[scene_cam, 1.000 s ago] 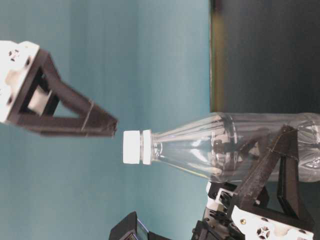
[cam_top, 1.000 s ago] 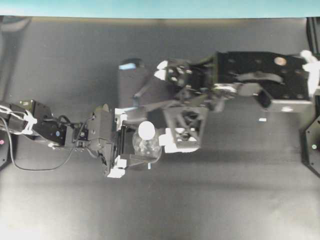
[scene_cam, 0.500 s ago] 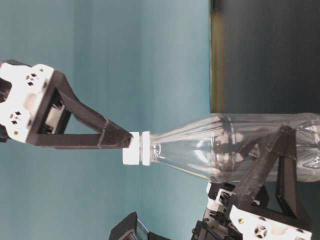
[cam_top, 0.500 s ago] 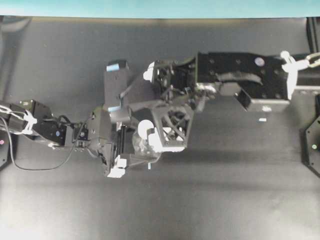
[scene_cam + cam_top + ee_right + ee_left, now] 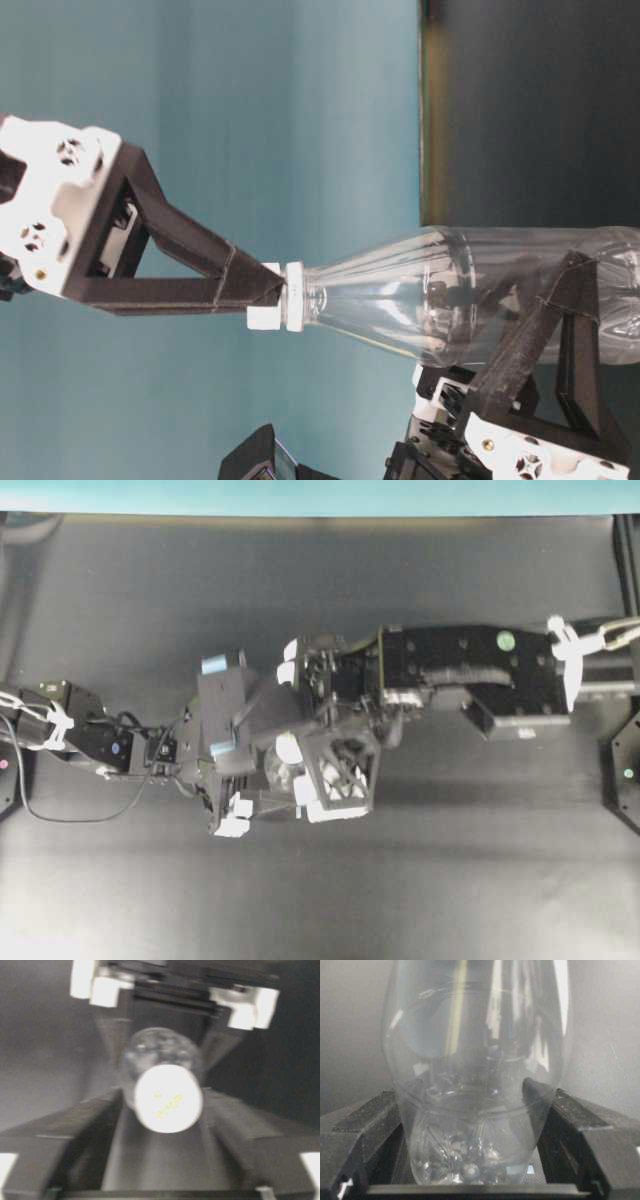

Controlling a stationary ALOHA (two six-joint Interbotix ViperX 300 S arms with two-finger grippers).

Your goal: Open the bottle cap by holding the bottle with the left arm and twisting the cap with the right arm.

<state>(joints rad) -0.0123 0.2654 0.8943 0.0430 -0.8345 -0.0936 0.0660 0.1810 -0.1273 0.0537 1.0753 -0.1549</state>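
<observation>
With our left gripper [image 5: 470, 1180] clamping the bottle [image 5: 470, 295], our right gripper [image 5: 167, 1110] straddles the bottle cap [image 5: 168, 1098], jaws not visibly pinching, so twisting remains.

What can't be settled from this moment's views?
- Whether the right gripper already pinches the bottle cap: right wrist view blurred.
- The bottle neck: cut off in the left wrist view.
- The bottle in the overhead view: mostly covered by both grippers.
</observation>
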